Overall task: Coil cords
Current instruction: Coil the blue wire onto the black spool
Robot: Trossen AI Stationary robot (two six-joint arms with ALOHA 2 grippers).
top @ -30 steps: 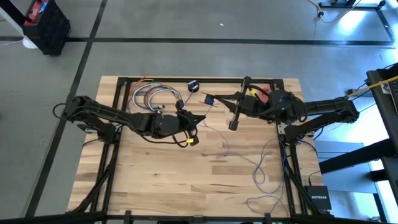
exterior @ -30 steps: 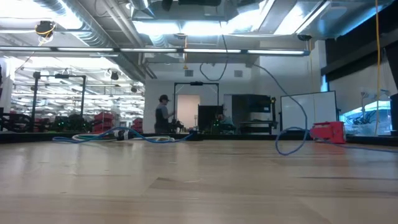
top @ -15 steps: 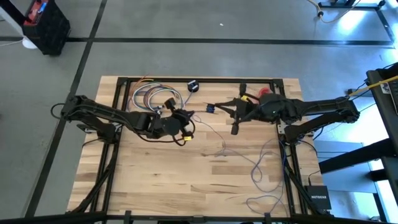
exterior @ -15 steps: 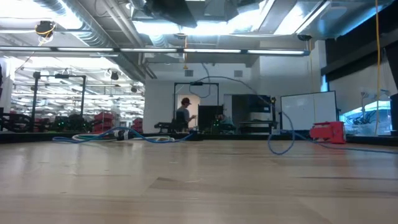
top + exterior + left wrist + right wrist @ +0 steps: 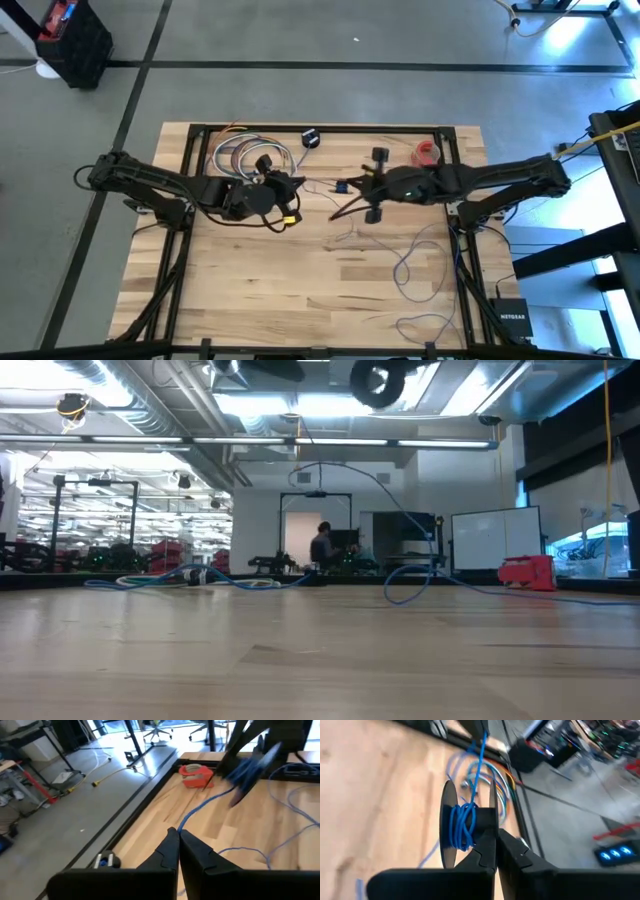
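The table (image 5: 250, 290) is bare wood along its near edge, except on the right. There the cord (image 5: 462, 827), thin and blue, lies in loose loops that wander toward the near right corner.

Farther in, about mid-table, the two grippers meet tip to tip above the wood. The left gripper (image 5: 175, 831) reaches in from the left. Its fingers are pressed together on the cord, which comes out from between the tips. From there the cord runs across a short gap to the spool (image 5: 447, 820). The right gripper (image 5: 496, 834) reaches in from the right, fingers narrow and pinched on the black spool. Several turns of cord are wound round the hub, between the two flanges. From the low view the cord arches high over the table, drops to the wood on the right in a loop and trails off along the surface.

Behind the left gripper, near the far left of the table, a bundle of cables (image 5: 240, 155) in mixed colours lies coiled flat. A small black object (image 5: 311, 138) sits by the far edge, just beside the bundle. The red tape (image 5: 195, 774) rests near the far edge on the right, behind the right arm and clear of the cord.

Beyond the table, a person (image 5: 322, 547) stands far back in the room by a doorway.
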